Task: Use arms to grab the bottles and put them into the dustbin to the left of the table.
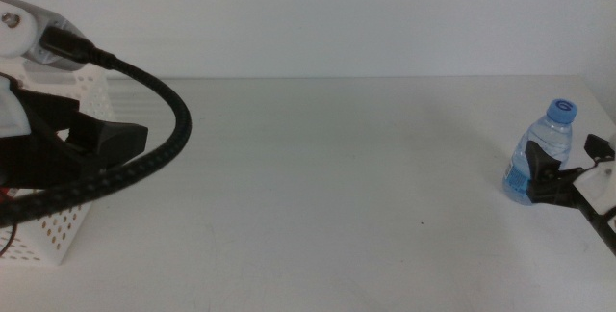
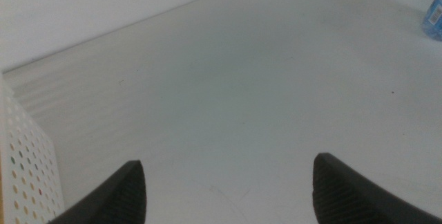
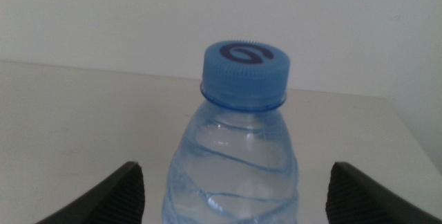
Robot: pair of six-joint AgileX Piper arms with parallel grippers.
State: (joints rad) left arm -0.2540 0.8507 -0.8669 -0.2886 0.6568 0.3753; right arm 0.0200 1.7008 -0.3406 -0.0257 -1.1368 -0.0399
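Blue-capped water bottle (image 1: 541,154): upright on the white table (image 1: 337,187), between the right gripper's jaws with bare gaps on both sides in the right wrist view, its cap (image 3: 244,72) above the tips.
Right gripper (image 1: 556,175): jaws spread wide, level with the bottle's body, not clamped.
Left gripper (image 2: 228,182): jaws wide apart, nothing between them, over bare table just beside the dustbin.
Dustbin (image 1: 60,230): white perforated basket, under the left arm (image 1: 87,148).
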